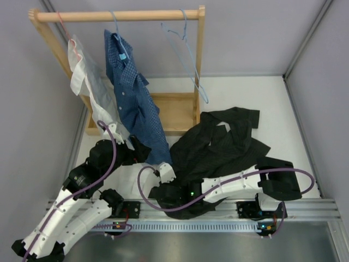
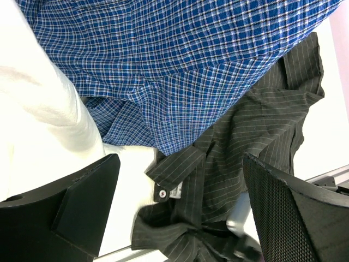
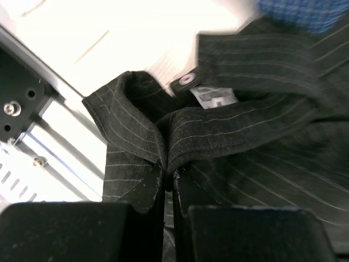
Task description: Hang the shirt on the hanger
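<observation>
- Toward the front edge of the counter (image 1: pixel 272 98) lies the crumpled black pinstriped shirt (image 1: pixel 218 144); the right fingers (image 3: pixel 245 234) are closed on its collar fold.
- The left fingers (image 2: pixel 65 213) are spread wide and hold nothing.
- The thin light-blue wire hanger (image 1: pixel 190 57) hangs from a wooden rail (image 1: pixel 120 16) at the back edge.

Quick headcount: three shirts, namely a white shirt (image 1: pixel 87 76), a checked shirt (image 1: pixel 131 93) and a black shirt (image 1: pixel 218 144). Three hangers too: pink hanger (image 1: pixel 62 26), blue hanger (image 1: pixel 116 27), light-blue hanger (image 1: pixel 188 52). Just one wooden rack (image 1: pixel 120 16). Two arms, left arm (image 1: pixel 71 213) and right arm (image 1: pixel 229 183), so two claws as well, left claw (image 1: pixel 142 149) and right claw (image 1: pixel 166 174), two fingers apiece. Two purple cables (image 1: pixel 112 158), one per arm. One worktop (image 1: pixel 272 103). One white label (image 3: pixel 214 96) on the black shirt's neck.
</observation>
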Motion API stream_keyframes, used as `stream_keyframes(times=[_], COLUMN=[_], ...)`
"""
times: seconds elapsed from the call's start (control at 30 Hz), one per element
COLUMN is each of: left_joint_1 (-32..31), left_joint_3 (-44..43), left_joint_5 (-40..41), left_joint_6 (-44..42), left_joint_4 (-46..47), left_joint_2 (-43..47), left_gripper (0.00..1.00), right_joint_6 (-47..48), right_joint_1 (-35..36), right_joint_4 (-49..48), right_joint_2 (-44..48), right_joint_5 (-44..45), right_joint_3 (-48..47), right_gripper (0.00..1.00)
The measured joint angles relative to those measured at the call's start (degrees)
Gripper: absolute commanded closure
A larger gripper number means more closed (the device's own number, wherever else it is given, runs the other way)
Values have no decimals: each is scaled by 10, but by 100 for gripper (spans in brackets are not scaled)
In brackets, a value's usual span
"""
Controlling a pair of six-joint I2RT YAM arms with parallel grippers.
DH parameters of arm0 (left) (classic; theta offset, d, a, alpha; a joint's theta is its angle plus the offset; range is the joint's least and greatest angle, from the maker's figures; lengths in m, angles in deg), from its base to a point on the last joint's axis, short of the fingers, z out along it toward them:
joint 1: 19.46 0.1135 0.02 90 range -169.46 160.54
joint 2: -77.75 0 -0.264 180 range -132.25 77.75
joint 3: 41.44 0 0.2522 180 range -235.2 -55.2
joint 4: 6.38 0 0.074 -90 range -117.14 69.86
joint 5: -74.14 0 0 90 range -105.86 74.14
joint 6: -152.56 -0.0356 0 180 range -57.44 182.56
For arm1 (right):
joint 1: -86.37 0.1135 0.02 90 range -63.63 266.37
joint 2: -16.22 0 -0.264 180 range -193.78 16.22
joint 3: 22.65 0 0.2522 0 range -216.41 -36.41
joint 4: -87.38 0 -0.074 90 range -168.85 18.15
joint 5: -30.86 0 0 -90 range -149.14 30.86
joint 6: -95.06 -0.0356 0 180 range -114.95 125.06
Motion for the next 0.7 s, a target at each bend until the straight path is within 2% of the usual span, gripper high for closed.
stream_keyframes(times=[0.13, 0.3, 0.47, 0.7], left_joint_1=[0, 0, 0, -14], left_joint_3=[0, -7, -27, -43], left_joint_5=[0, -11, -84, -233], left_joint_6=[-8, -16, -26, -19], left_joint_4=[0, -3, 22, 146], left_joint_2=[0, -1, -26, -143], left_gripper=[3, 2, 2, 2], right_joint_6=[22, 76, 163, 228], right_joint_1=[9, 12, 12, 12], right_joint_4=[22, 37, 63, 202], right_joint_2=[48, 195, 337, 488], right_joint_5=[46, 57, 2, -106], right_joint_3=[-2, 0, -7, -79], right_gripper=[100, 100, 100, 100])
